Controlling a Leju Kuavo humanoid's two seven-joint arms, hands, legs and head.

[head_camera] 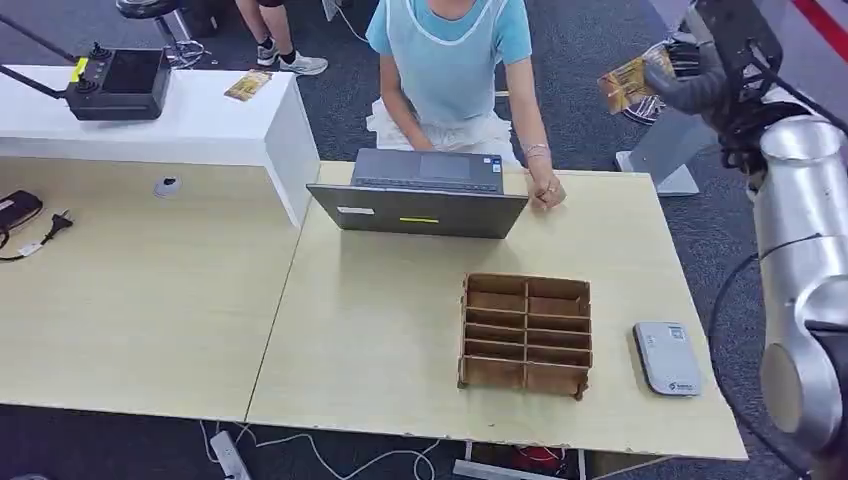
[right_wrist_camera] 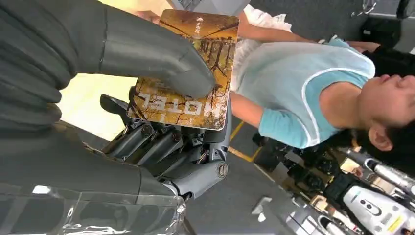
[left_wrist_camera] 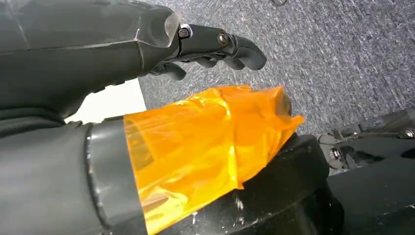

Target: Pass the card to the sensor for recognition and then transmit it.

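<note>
My right hand [head_camera: 690,85] is raised high at the far right, off the table's edge, pinching a gold-brown hotel card [head_camera: 628,80]. In the right wrist view the thumb presses the card [right_wrist_camera: 195,58] against the dark fingers [right_wrist_camera: 166,142]. The grey card sensor [head_camera: 667,357] lies flat on the table's right side, well below the hand. My left hand [left_wrist_camera: 215,46] hangs over grey carpet with its fingers open and nothing in them; orange tape [left_wrist_camera: 205,147] wraps the wrist.
A person in a light blue top [head_camera: 450,60] sits behind an open laptop [head_camera: 425,195], one hand resting on the wooden table [head_camera: 380,330]. A brown divided box [head_camera: 526,333] stands left of the sensor. A second card [head_camera: 248,85] lies on the white counter.
</note>
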